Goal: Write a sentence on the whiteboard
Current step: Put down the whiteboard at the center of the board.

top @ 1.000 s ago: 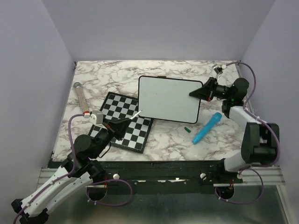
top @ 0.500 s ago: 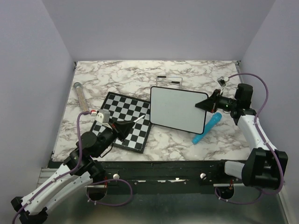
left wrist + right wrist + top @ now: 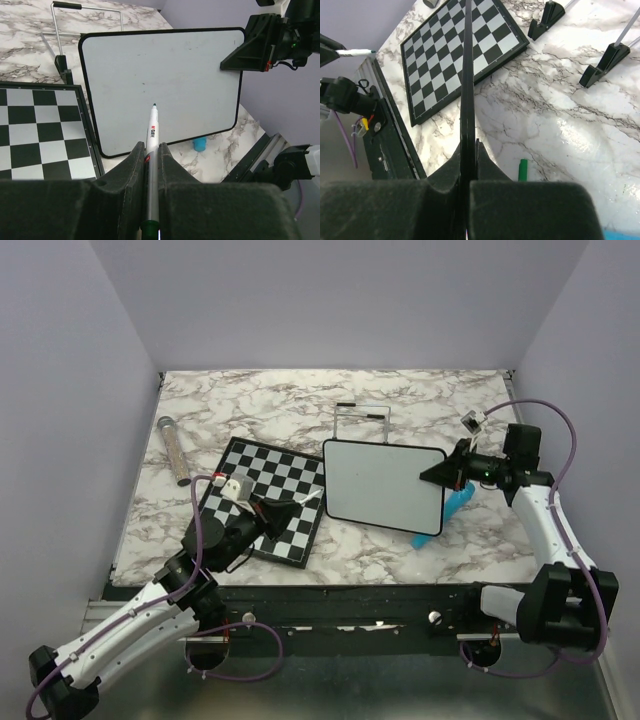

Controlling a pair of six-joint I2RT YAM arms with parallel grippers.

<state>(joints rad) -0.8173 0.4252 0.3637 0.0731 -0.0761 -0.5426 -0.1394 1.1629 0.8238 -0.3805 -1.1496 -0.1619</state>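
Note:
The whiteboard [image 3: 383,485] is held up off the table, its white face tilted toward the left arm. No sentence is in view on that face [image 3: 160,85], which looks plain white. My right gripper [image 3: 432,473] is shut on the board's right edge, and the board shows edge-on [image 3: 468,75] in the right wrist view. My left gripper [image 3: 285,510] is shut on a silver marker [image 3: 153,130]. The marker's dark tip points at the board's middle, a short way off it.
A checkered chessboard [image 3: 270,495] lies under the left gripper. A wire stand [image 3: 360,420] stands behind the board. A blue tube-like object [image 3: 452,508] lies under its right lower corner, with a green cap [image 3: 522,170] nearby. A clear tube [image 3: 172,448] rests far left.
The right arm has lowered the whiteboard and shifted it toward the front of the table. The left arm has moved forward with the marker toward it.

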